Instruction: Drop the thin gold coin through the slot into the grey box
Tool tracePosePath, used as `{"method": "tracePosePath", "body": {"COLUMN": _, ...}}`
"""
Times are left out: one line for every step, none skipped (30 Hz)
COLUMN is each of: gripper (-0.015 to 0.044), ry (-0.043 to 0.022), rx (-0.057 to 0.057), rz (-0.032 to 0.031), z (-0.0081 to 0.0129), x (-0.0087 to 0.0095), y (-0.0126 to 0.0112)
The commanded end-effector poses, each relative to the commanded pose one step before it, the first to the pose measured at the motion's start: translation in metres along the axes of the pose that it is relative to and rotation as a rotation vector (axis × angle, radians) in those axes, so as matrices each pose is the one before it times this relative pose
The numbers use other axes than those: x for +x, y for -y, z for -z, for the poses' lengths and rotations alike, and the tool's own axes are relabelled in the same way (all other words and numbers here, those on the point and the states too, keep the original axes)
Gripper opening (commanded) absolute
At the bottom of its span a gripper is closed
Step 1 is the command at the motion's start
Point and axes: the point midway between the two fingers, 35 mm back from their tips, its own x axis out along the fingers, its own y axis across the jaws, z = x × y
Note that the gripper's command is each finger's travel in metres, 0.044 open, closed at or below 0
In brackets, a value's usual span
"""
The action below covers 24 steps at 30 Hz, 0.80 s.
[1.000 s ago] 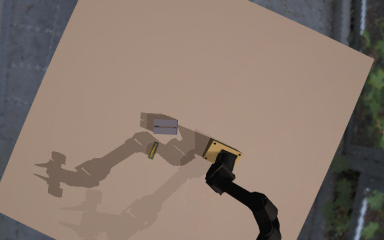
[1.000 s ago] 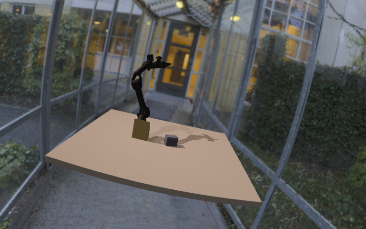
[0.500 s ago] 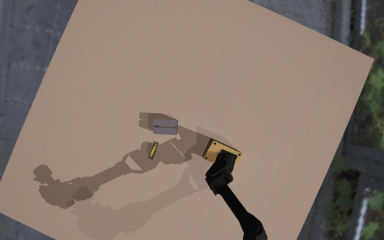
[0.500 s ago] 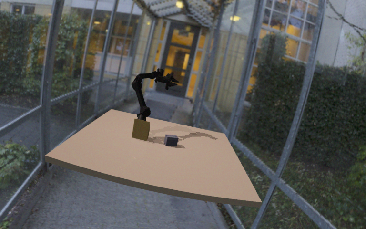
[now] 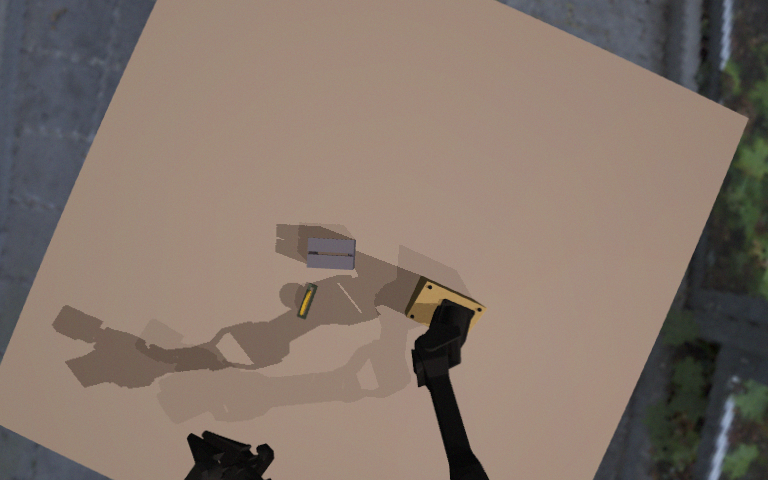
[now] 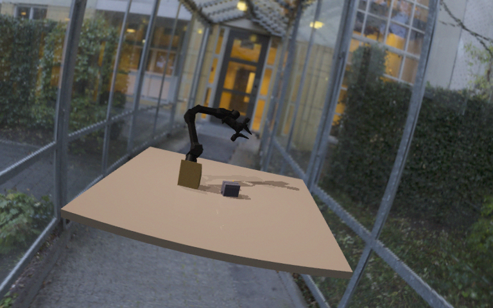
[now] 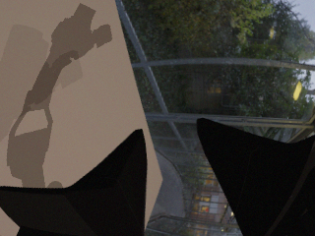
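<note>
The gold coin [image 5: 306,302] stands on edge in the dark-green holder [image 5: 313,287]. A gold speck, probably the coin's top, shows just behind the box in the exterior view. The closed grey box [image 5: 331,263] [image 6: 231,190] stands close to the holder, its narrow slot [image 5: 331,254] running along the middle of the lid. My gripper [image 5: 197,435] [image 6: 250,136] [image 7: 170,131] is partly open and empty, high above the table and well away from coin and box. The wrist view shows neither of them, and the top view cuts off part of the gripper.
The yellow base block [image 5: 433,297] [image 6: 189,174] under the arm stands to one side of the box. Shadows of the arm fall across the table [image 5: 453,141] [image 6: 174,217] and over the holder. The table's edge [image 7: 137,93] crosses the wrist view.
</note>
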Motion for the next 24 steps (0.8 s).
{"method": "tracePosePath", "body": {"gripper": 0.0161, "ry": -0.08151, "rx": -0.1202, "rz": -0.13813, "z": 0.02644, "x": 0.03481, "y": -0.02199}}
{"method": "tracePosePath", "body": {"gripper": 0.0161, "ry": -0.0196, "rx": -0.0377, "rz": -0.05705, "z": 0.00829, "x": 0.01283, "y": -0.00769}}
{"method": "tracePosePath", "body": {"gripper": 0.0161, "ry": -0.01606, "rx": -0.0344, "rz": -0.05897, "z": 0.00836, "x": 0.01272, "y": -0.00746}}
{"method": "tracePosePath", "body": {"gripper": 0.0161, "ry": -0.01192, "rx": -0.0305, "rz": -0.05965, "z": 0.00831, "x": 0.01236, "y": -0.00713}}
{"method": "tracePosePath", "body": {"gripper": 0.0161, "ry": -0.00797, "rx": -0.0272, "rz": -0.05989, "z": 0.00828, "x": 0.01195, "y": -0.00683}}
{"method": "tracePosePath", "body": {"gripper": 0.0161, "ry": -0.00522, "rx": -0.0257, "rz": -0.05972, "z": 0.00835, "x": 0.0115, "y": -0.00658}}
{"method": "tracePosePath", "body": {"gripper": 0.0161, "ry": -0.0033, "rx": -0.0255, "rz": -0.05925, "z": 0.00843, "x": 0.01101, "y": -0.00639}}
{"method": "tracePosePath", "body": {"gripper": 0.0161, "ry": -0.00083, "rx": -0.0249, "rz": -0.05856, "z": 0.00839, "x": 0.0105, "y": -0.00626}}
{"method": "tracePosePath", "body": {"gripper": 0.0161, "ry": 0.0039, "rx": -0.0255, "rz": -0.06434, "z": 0.00918, "x": 0.01106, "y": -0.00699}}
{"method": "tracePosePath", "body": {"gripper": 0.0161, "ry": 0.01152, "rx": -0.0242, "rz": -0.069, "z": 0.00975, "x": 0.01145, "y": -0.00756}}
{"method": "tracePosePath", "body": {"gripper": 0.0161, "ry": 0.01894, "rx": -0.0202, "rz": -0.06595, "z": 0.00931, "x": 0.01063, "y": -0.00735}}
{"method": "tracePosePath", "body": {"gripper": 0.0161, "ry": 0.02608, "rx": -0.0166, "rz": -0.06204, "z": 0.00887, "x": 0.00978, "y": -0.00711}}
{"method": "tracePosePath", "body": {"gripper": 0.0161, "ry": 0.03283, "rx": -0.0132, "rz": -0.05731, "z": 0.00841, "x": 0.00888, "y": -0.00686}}
{"method": "tracePosePath", "body": {"gripper": 0.0161, "ry": 0.03909, "rx": -0.0102, "rz": -0.05184, "z": 0.00795, "x": 0.00797, "y": -0.00658}}
{"method": "tracePosePath", "body": {"gripper": 0.0161, "ry": 0.04477, "rx": -0.0074, "rz": -0.04568, "z": 0.00748, "x": 0.00703, "y": -0.00627}}
{"method": "tracePosePath", "body": {"gripper": 0.0161, "ry": 0.0498, "rx": -0.005, "rz": -0.03894, "z": 0.00702, "x": 0.00608, "y": -0.00593}}
{"method": "tracePosePath", "body": {"gripper": 0.0161, "ry": 0.05409, "rx": -0.0028, "rz": -0.03169, "z": 0.00656, "x": 0.00512, "y": -0.00555}}
{"method": "tracePosePath", "body": {"gripper": 0.0161, "ry": 0.05719, "rx": -0.001, "rz": -0.0239, "z": 0.00606, "x": 0.00413, "y": -0.00511}}
{"method": "tracePosePath", "body": {"gripper": 0.0161, "ry": 0.04632, "rx": 0.0004, "rz": -0.0132, "z": 0.00286, "x": 0.00237, "y": -0.00665}}
{"method": "tracePosePath", "body": {"gripper": 0.0161, "ry": 0.02902, "rx": 0.0006, "rz": -0.00581, "z": 0.00156, "x": 0.00123, "y": -0.0039}}
{"method": "tracePosePath", "body": {"gripper": 0.0161, "ry": 0.00976, "rx": 0.0003, "rz": -0.00154, "z": 0.00049, "x": 0.00037, "y": -0.00127}}
{"method": "tracePosePath", "body": {"gripper": 0.0161, "ry": 0.0, "rx": 0.0, "rz": 0.0, "z": 0.0, "x": 0.0, "y": 0.0}}
{"method": "tracePosePath", "body": {"gripper": 0.0161, "ry": 0.0, "rx": 0.0, "rz": 0.0, "z": 0.0, "x": 0.0, "y": 0.0}}
{"method": "tracePosePath", "body": {"gripper": 0.0161, "ry": 0.0, "rx": 0.0, "rz": 0.0, "z": 0.0, "x": 0.0, "y": 0.0}}
